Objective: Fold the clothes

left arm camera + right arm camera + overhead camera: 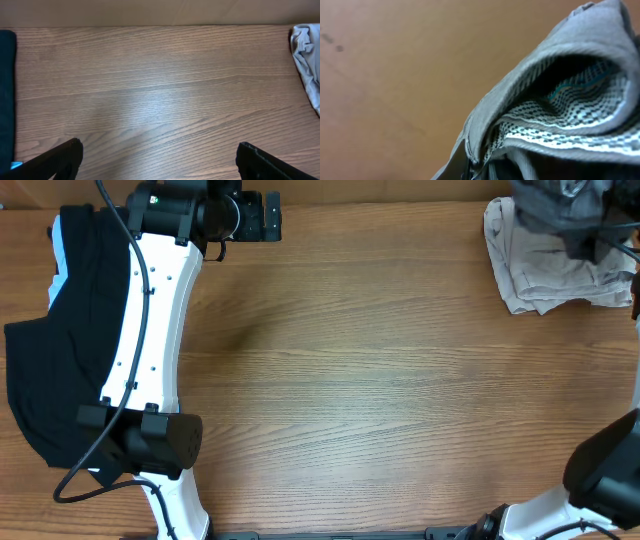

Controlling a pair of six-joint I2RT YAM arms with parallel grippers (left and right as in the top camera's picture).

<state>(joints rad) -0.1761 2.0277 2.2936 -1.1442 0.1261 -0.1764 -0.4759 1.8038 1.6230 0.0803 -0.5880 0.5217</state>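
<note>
**Right gripper pinches a bunch of grey shorts at the far right corner**

The right gripper [598, 242] is closed on a bunch of the grey shorts [555, 202], held up over the far right corner. Up close, the fine grey weave curls like a hood over a pale checked lining [570, 115]. Just beneath lie the cream shorts [530, 275], folded, soft and creased. The left gripper [157, 160], its dark jaws spread wide and holding nothing, hovers over the wood-grain table [160, 90]. A black garment [60, 330] sprawls along the left edge.

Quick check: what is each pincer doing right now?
Left pincer: open, holding nothing.
Right pincer: closed, holding the grey shorts.
</note>
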